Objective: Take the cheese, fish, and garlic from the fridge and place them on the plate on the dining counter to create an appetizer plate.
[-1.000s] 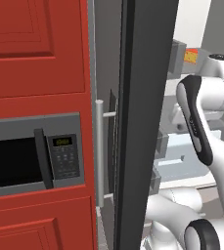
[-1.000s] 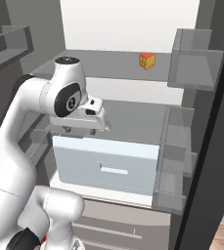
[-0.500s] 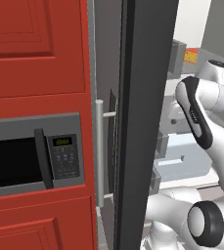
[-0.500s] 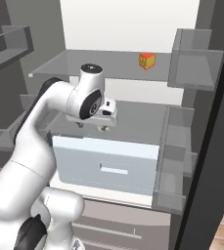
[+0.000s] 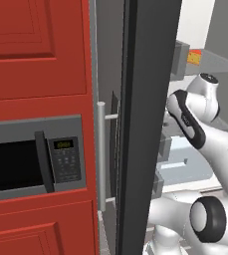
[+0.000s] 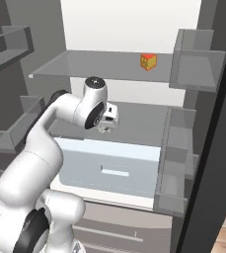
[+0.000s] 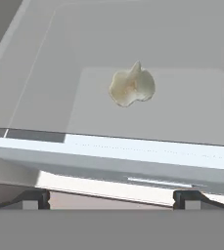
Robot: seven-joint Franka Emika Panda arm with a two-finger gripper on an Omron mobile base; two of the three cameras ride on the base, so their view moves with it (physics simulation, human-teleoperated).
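Both fingertips wide apart, hand [image 6: 106,129] angled down w/ garlic [image 7: 131,86] ahead, inside fridge [image 6: 119,39].

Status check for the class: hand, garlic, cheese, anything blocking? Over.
Hand open, empty, inside the fridge. Garlic straight ahead on a shelf, untouched. Cheese on the upper shelf. Nothing between hand and garlic.

The white arm [image 6: 40,148] bends up and forward, wrist tipped downward, its jaws spread wide apart and empty.
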